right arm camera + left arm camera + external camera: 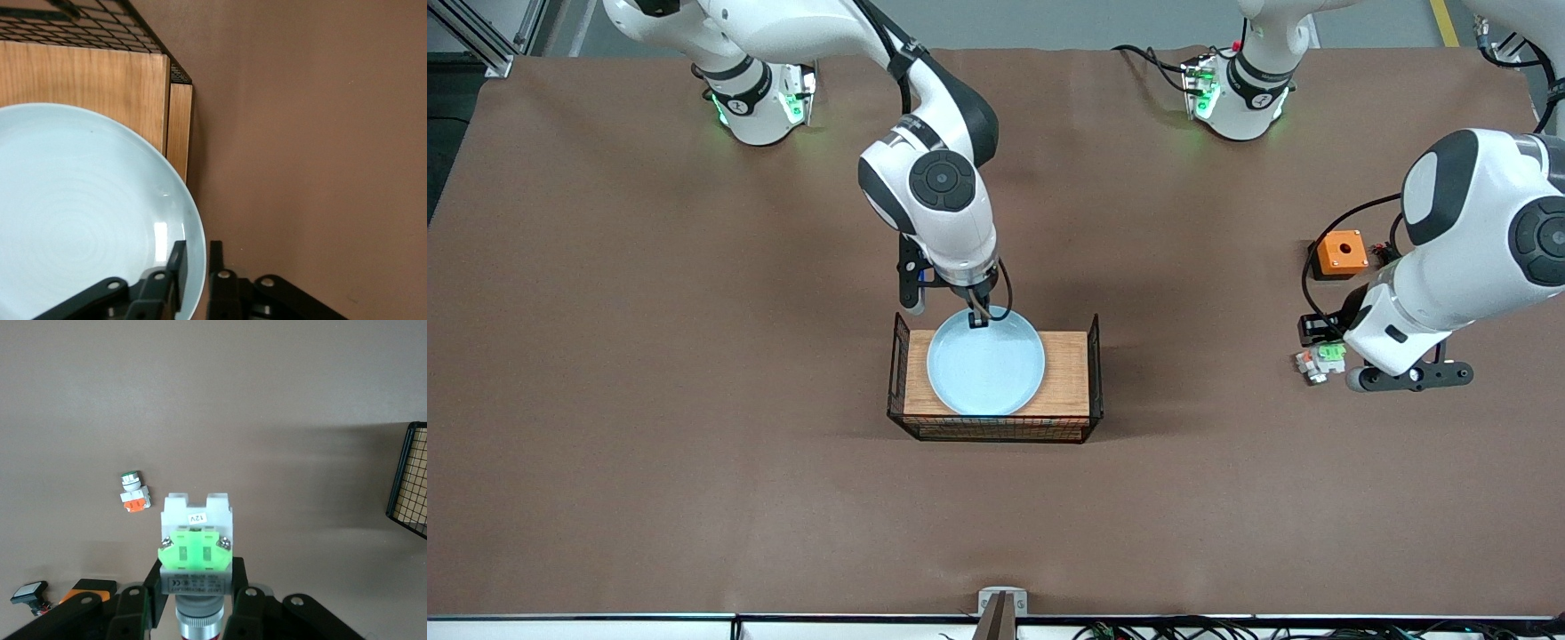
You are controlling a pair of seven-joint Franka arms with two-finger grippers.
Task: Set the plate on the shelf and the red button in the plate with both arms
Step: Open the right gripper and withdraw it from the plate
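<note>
The pale blue-white plate lies over the wooden board of a black wire basket in the middle of the table. My right gripper is opening around the plate's rim at the edge nearest the robots' bases; in the right wrist view one finger is inside the rim and one outside the plate. My left gripper is shut on the red button and holds it over the bare table toward the left arm's end. The left wrist view shows its green block between the fingers.
The wire basket has raised mesh ends; one end shows in the left wrist view. An orange box button sits by the left arm. A small unit with an orange block and a black piece with a pale head lie on the table.
</note>
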